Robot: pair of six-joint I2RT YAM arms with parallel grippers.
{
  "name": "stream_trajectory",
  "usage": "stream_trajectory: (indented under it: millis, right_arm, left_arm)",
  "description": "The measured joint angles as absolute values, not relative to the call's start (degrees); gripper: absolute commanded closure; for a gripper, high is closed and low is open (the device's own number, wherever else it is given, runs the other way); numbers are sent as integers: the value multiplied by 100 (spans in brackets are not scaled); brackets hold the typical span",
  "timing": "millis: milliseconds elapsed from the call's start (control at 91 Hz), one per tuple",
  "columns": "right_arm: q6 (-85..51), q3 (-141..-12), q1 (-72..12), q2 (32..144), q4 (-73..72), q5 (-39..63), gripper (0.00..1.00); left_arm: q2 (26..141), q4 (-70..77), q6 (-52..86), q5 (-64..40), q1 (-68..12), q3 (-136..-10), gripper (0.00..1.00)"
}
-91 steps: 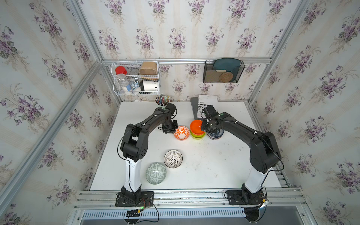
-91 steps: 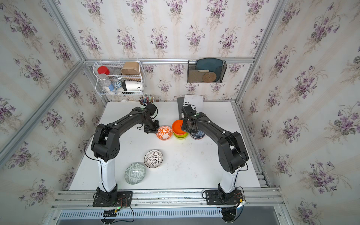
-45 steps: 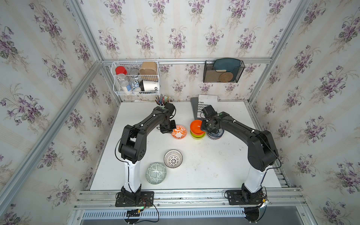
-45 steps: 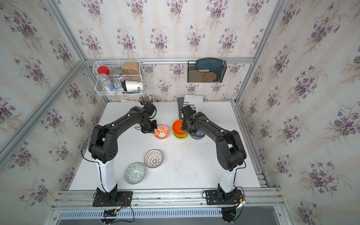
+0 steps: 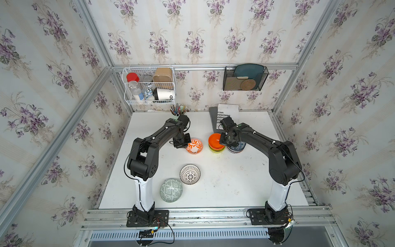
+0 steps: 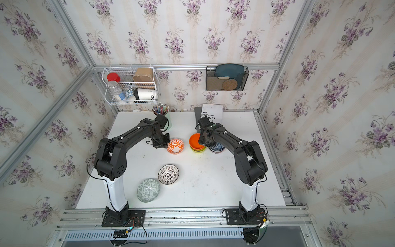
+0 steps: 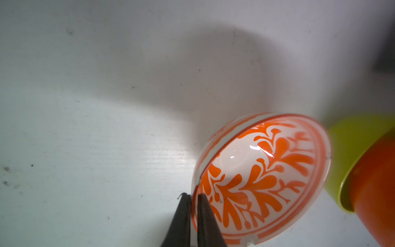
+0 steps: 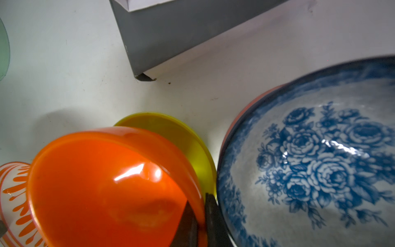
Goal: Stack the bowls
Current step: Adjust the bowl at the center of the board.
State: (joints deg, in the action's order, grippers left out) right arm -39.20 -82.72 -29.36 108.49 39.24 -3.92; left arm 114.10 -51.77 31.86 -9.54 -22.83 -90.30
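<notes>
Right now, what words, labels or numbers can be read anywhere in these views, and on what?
"IMAGINAR": white sheet at the back, in both top views.
"EL PA", cut off: same sheet.
"VAL", cut off: same sheet.
"OD", partly hidden: white cup lying in the wire basket.
Blue-and-white packet in the basket: print too small to read.

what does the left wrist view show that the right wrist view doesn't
Only left wrist: the left gripper straddling the leaf bowl at its rim, and that bowl's whole inside.
Only right wrist: the right gripper shut on the orange bowl at its rim, the blue bowl, and the grey book.
Both: the leaf bowl, the orange bowl sitting in the lime bowl, and the white table.
</notes>
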Motion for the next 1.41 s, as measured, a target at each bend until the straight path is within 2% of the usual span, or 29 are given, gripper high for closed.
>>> stream_trajectory:
  millis: [55,154,286,626,736,769,967,1011,1088,1220,1297,1406]
  right_arm:
    - [-3920,-8289,-2956,10849,3948,-403,100]
    - [-3920,-8335,-2969,10847,3997,-408,89]
    - [-3920,-8346,-2993,10836,4027,-423,75]
    - [-3920,-8440,-3000,10755,4086,-401,71]
    - [-3922,-8602,-3013,10586,4158,-405,69]
    - [-3922,-8661,-3022,10525,4182,-408,68]
    - [-3944,-8663,-3041,9918,4219,-528,63]
    - [-3946,-8525,-3030,9682,4200,-556,61]
    - [-3946,-8086,-2976,9159,4010,-543,53]
    - [-3968,-7325,-2902,8493,3778,-478,44]
    - [-3948,-6875,-2904,8136,3511,-257,32]
    - [-3948,-6003,-2917,7601,2915,115,30]
  left_arm:
    - [11397,-5157,3192,-998,-2276,-9011,69]
    - [11362,-5107,3201,-1039,-2265,-8997,61]
    - [11340,-5087,3201,-1063,-2252,-8995,56]
    - [11172,-5111,3203,-1087,-2224,-9142,52]
    - [11026,-5179,3210,-1105,-2213,-9292,46]
    - [10980,-5205,3229,-1114,-2209,-9341,40]
    - [10757,-5262,3465,-1334,-2309,-9620,20]
    - [10785,-5280,3483,-1389,-2401,-9723,20]
    - [10886,-5352,3579,-1463,-2582,-9931,20]
    - [10958,-5430,3677,-1559,-2799,-10049,19]
    - [10945,-5439,3758,-1566,-2814,-9988,19]
    - [10772,-5474,3760,-1525,-2814,-9734,19]
